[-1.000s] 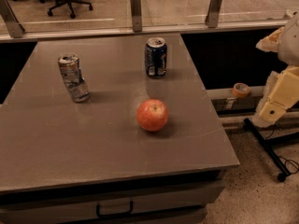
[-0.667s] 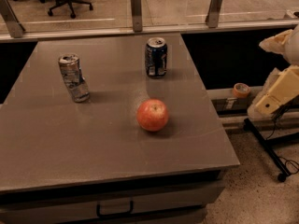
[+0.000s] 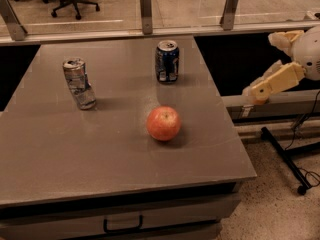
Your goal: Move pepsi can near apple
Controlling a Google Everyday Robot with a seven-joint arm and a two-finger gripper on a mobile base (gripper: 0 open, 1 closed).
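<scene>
Swung leftward since a second ago: gripper [image 3: 261, 88], now off the right side of table [image 3: 100, 149], level with its far half, hanging over the dark gap beyond the edge and touching nothing. Grips none of the table's things; fully open. Unmoved meanwhile: both cans and the fruit. Upright near the far edge of the tabletop, right of centre: pepsi can [image 3: 167, 61], dark blue with a silver top. Nearer the camera, almost straight in front of it and clearly apart: apple [image 3: 163, 123], red-orange with a paler patch, resting on the bare grey surface. Far left, well apart from both: crushed silver can [image 3: 79, 83], bent and leaning. Below the front edge: drawer handle [image 3: 122, 225], dark. Behind the table: low rail with metal posts [image 3: 145, 11], and office chair [image 3: 75, 1] on the floor beyond.
</scene>
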